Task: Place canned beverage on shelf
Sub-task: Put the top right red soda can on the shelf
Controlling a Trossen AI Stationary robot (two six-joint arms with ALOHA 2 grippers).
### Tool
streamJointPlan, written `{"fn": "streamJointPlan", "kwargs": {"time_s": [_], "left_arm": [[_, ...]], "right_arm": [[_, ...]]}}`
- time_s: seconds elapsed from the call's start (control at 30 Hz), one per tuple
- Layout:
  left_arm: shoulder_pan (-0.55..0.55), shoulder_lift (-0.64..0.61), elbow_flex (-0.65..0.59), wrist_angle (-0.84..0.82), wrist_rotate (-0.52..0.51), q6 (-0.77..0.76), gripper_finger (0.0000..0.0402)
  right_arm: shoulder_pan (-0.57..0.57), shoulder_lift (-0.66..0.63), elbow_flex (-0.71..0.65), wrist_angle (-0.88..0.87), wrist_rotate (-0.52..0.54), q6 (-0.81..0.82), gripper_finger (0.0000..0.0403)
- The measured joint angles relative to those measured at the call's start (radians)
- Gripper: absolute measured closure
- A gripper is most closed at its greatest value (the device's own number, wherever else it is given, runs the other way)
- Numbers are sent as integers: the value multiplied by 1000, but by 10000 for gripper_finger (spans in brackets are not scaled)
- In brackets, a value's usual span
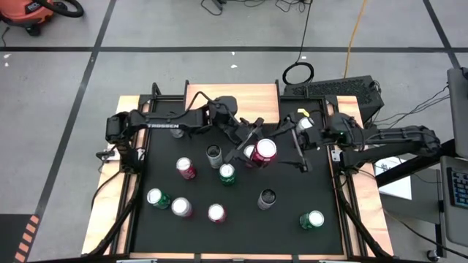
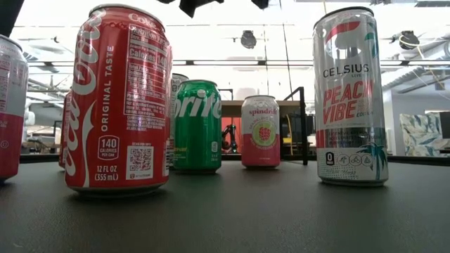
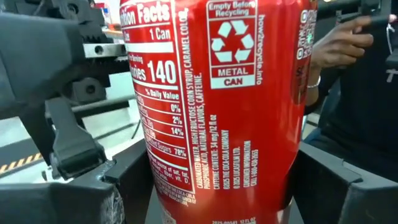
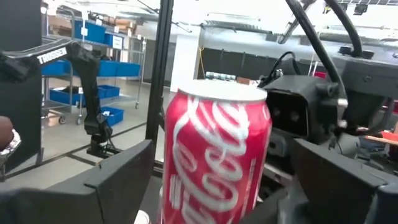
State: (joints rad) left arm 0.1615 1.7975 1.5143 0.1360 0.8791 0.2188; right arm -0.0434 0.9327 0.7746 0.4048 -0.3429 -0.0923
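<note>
A red Coca-Cola can stands upright above the black mat, near the mat's far middle. My left gripper comes from the table's left and is shut on the can; the can fills the left wrist view. My right gripper comes from the right and is open. Its fingers stand on either side of the same can, with a narrow gap showing on each side. The shelf, with its light wood top, stands just beyond the mat's far edge. It also shows in the low view. My left gripper pinches the can's side wall between its two fingers, one on each opposite side. The fingers come roughly level from the table's left. The can stands upright in the hold, a little tilted. Its bottom is out of every view.
Several other cans stand on the mat: a silver-topped one, a green one, a red one, a dark one, and more along the near edge. A person's hand shows beyond the table.
</note>
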Motion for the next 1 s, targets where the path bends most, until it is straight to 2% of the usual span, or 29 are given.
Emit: {"fn": "streamJointPlan", "kwargs": {"time_s": [0.2, 0.33, 0.7, 1.0], "left_arm": [[3, 18, 0, 12, 2, 2, 109], [3, 24, 0, 11, 2, 5, 109], [3, 25, 0, 9, 2, 0, 109], [2, 25, 0, 4, 1, -1, 109]], "right_arm": [[-1, 46, 0, 33, -6, -4, 45], [-1, 72, 0, 33, -52, -21, 45], [-3, 76, 0, 61, -55, 1, 47], [-3, 76, 0, 55, -53, 11, 89]]}}
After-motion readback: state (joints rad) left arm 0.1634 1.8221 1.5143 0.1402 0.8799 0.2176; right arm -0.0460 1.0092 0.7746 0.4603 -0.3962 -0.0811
